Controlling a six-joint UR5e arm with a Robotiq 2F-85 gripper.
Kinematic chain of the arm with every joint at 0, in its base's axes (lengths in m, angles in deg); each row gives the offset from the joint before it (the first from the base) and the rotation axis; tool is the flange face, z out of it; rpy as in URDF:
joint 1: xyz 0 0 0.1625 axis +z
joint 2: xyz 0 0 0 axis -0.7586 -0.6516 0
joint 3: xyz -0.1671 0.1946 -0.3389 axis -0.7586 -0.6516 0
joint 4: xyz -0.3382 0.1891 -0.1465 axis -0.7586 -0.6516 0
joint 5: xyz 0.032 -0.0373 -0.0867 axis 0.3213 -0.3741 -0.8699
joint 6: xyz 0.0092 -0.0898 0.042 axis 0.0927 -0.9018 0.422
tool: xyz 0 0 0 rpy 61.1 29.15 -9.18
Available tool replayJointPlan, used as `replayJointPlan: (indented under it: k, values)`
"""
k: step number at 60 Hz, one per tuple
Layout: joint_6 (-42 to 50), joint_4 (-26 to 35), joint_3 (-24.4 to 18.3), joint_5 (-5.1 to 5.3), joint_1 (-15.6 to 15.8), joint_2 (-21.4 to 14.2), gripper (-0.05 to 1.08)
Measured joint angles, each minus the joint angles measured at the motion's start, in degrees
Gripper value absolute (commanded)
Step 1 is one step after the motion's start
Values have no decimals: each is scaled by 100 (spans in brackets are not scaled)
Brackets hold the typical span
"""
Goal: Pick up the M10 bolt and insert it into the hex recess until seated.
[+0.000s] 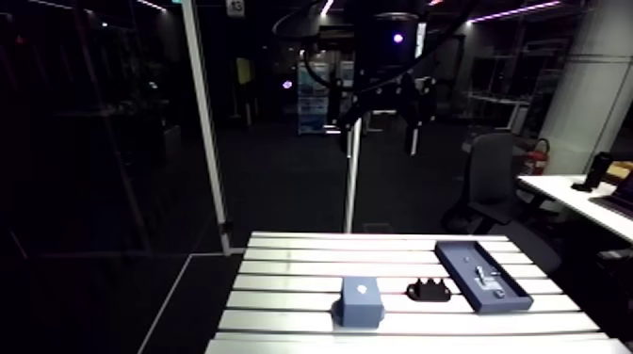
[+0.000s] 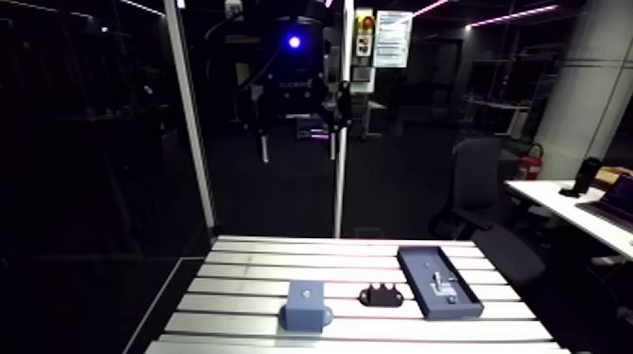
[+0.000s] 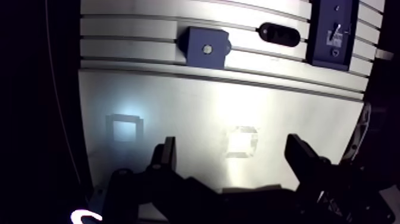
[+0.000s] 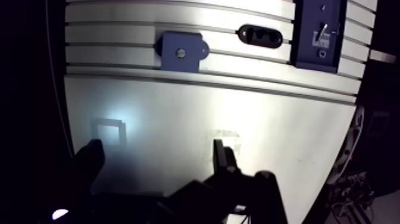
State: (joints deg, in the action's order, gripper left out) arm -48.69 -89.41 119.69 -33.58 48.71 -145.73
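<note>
The black two-fingered tool (image 3: 232,156) hangs high above the slotted aluminium table (image 1: 283,282), fingers spread wide with nothing between them. The small silvery M10 bolt (image 1: 487,277) lies in the dark-blue rectangular tray (image 1: 458,256) at the lower right of the arm view. In the wrist view it is well ahead of the tool and off to one side, its long axis apparently along the tray's length. The blue block with the hex recess (image 1: 361,299) sits lower centre, and a small black scalloped piece (image 1: 429,290) lies between block and tray. Faint lettering on the tool's body is unreadable.
</note>
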Motion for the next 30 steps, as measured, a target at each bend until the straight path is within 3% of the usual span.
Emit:
replayJointPlan:
  k: [30]
  values:
    - [-29, -108, 87, 34, -14, -36, 1]
